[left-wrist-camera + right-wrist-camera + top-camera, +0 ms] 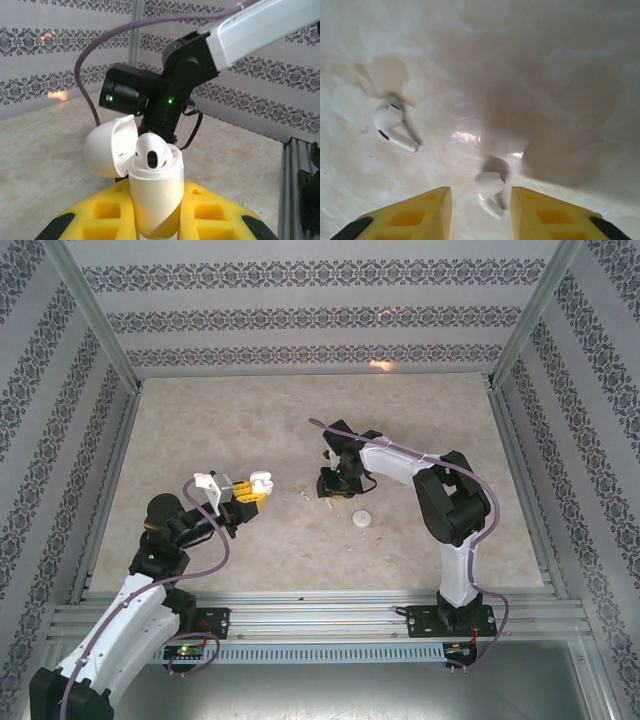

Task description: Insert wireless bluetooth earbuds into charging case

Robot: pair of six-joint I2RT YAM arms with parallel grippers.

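The charging case (155, 197) is a white pod with its lid (107, 145) flipped open to the left, and one earbud (150, 150) sits in its top. My left gripper (156, 222) is shut on the case between its yellow pads, held above the table (250, 490). My right gripper (481, 212) hangs open just over the table (335, 485). A loose white earbud (489, 192) lies between its yellow fingertips (422, 212) without touching either. Another earbud (394, 125) lies further off to the left on the table (305, 495).
A small white round object (361, 518) lies on the beige marble tabletop (420, 410) just right of my right gripper. Patterned walls and metal rails enclose the table. The right arm's black wrist (150, 95) looms close behind the case.
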